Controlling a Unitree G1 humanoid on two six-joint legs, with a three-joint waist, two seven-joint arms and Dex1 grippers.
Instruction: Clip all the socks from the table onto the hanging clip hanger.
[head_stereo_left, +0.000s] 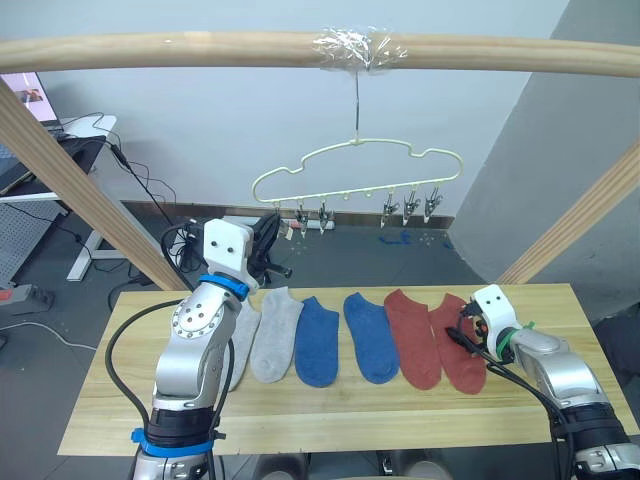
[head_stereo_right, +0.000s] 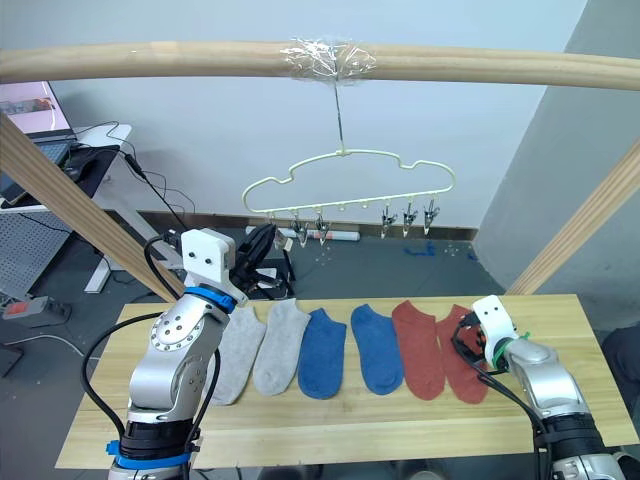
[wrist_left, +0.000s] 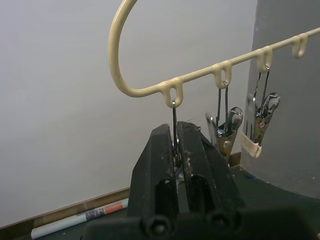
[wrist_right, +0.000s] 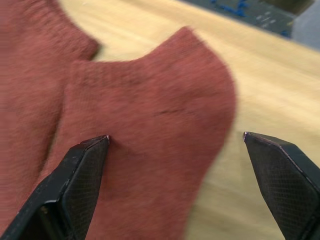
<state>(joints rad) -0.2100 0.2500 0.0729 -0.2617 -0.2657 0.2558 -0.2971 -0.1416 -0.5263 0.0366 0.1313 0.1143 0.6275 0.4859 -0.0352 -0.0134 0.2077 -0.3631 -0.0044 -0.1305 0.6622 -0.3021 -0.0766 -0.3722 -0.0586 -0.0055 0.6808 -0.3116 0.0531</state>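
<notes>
Right claw (wrist_right: 176, 140) sits low at the far right of the light yellowish wood-plank bench (head_stereo_left: 330, 415), fingers spread wide, released, straddling the cuff end of the outermost rust red knit ankle sock (wrist_right: 150, 150). Holding nothing.

Six socks lie flat in a row across the bench, side by side, toes toward the robot. From robot's left: two light grey knit socks (head_stereo_left: 268, 335), the leftmost one partly hidden behind the left arm; two blue knit socks (head_stereo_left: 345, 338); two rust red knit socks (head_stereo_left: 432, 340), these two overlapping slightly along their inner edges. None clipped yet.

Left claw (wrist_left: 176, 150) is raised beyond the far edge of the bench, at the left end of the hanger. Fingers clenched around the leftmost small metal clip (wrist_left: 174, 117), which hangs from the first loop on the lower rail.

Thin pale yellow wavy-topped wire clip hanger (head_stereo_left: 355, 160) hangs by its long hook from the round wooden crossbeam (head_stereo_left: 200, 48) overhead, hook fixed there under clear tape (head_stereo_left: 355, 45). The other metal clips (head_stereo_left: 408, 207) dangle empty along the rail.
</notes>
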